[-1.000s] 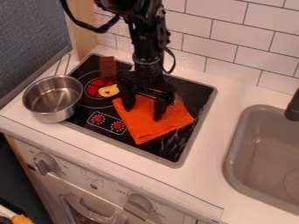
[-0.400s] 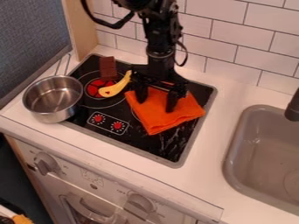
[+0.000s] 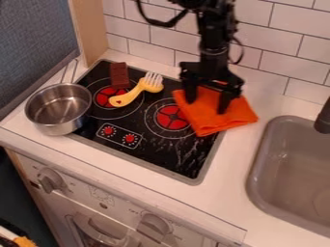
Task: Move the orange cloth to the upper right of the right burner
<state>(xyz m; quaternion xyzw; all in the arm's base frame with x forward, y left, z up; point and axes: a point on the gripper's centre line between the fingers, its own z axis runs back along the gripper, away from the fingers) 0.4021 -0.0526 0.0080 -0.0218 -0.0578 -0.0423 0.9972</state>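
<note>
In the camera view, the orange cloth [image 3: 226,121] covers the far right corner of the stove top [image 3: 169,153], hiding it and the upper right rim of the right burner [image 3: 171,118], and laps onto the bench [image 3: 240,181]. The gripper [image 3: 207,106] is open, its fingers spread over the cloth; whether they touch it is hard to tell. The top edge cuts off the arm [image 3: 216,41], the right edge the sink [image 3: 293,157] and tap [image 3: 323,119].
</note>
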